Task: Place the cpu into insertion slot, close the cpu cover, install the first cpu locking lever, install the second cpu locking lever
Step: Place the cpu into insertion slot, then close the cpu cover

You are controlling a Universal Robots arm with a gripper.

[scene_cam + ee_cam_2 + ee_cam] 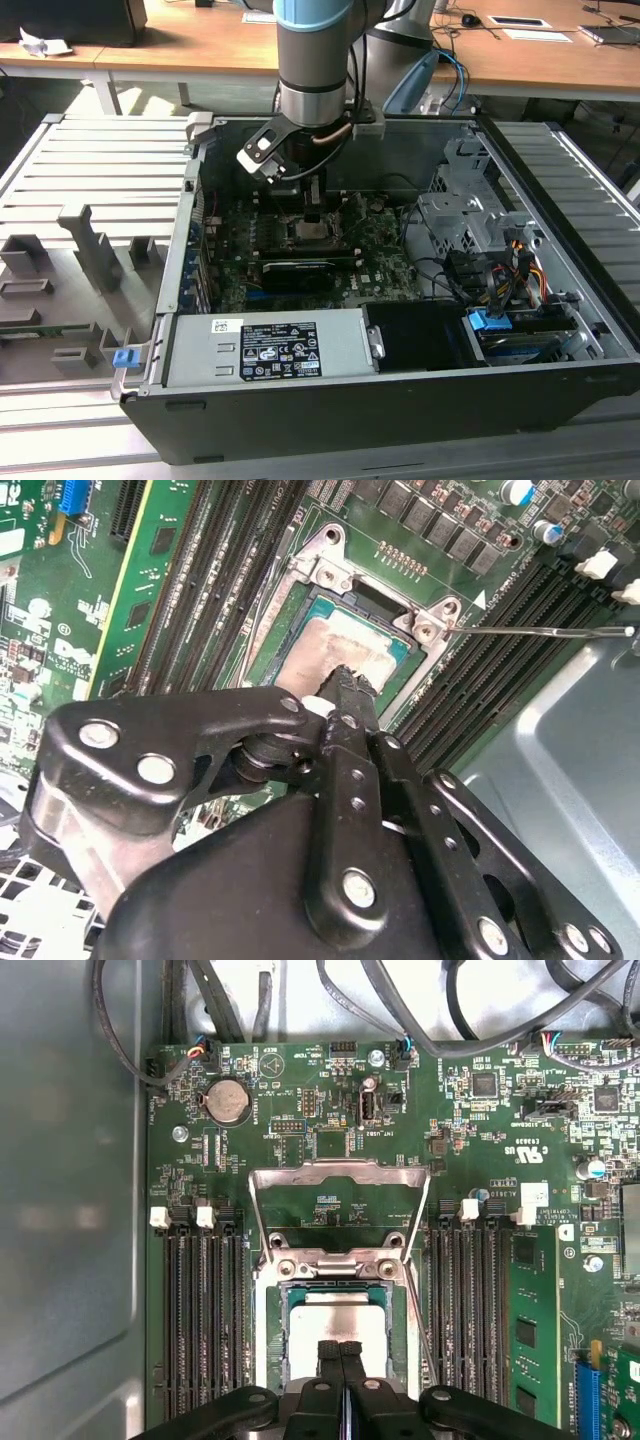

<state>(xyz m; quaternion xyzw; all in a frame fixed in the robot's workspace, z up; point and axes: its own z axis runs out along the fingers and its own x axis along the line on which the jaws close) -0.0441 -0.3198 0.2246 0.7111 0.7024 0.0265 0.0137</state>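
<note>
I have the gripper (pixel 340 1352) with its two fingers pressed together and nothing between them. The tips are over the cpu (pixel 335 1312), either on it or just above; I cannot tell which. The cpu lies flat in the slot (pixel 285 1300), silvery top up.

I judge the cpu light, thin and stiff, with a slick top and a delicate underside. It should be taken by two opposite edges, never by the faces, and never pushed sideways in the slot.

The cover (pixel 340 1167) stands swung open off the slot, and the board (pixel 385 262) shows through its cut-out. It looks like thin rigid metal on a hinge.

A wire lever (pixel 540 632) juts out beside the slot and is likely springy.

The open case (pixel 300 410) holds the board, and the slot holds the cpu.
</note>
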